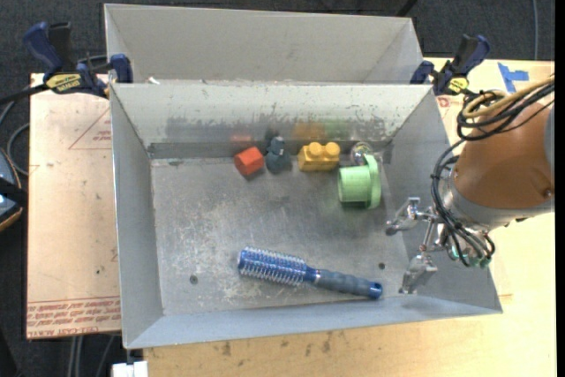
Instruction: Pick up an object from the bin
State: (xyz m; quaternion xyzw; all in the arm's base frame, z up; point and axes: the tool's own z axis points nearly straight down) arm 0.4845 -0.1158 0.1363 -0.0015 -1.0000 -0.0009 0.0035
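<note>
Nothing is picked yet: the tool (405,253) hangs spread and empty by the right wall of the bin (177,216), just beside the handle end of the blue hairbrush (305,272); grasp and lift remain

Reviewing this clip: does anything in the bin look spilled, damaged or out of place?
Nothing stands out. The blue hairbrush lies flat near the front wall; the red block, small dark piece, yellow brick and green cylinder sit loose along the back of the bin. The gripper hangs open at the view's right, touching none of them.
</note>
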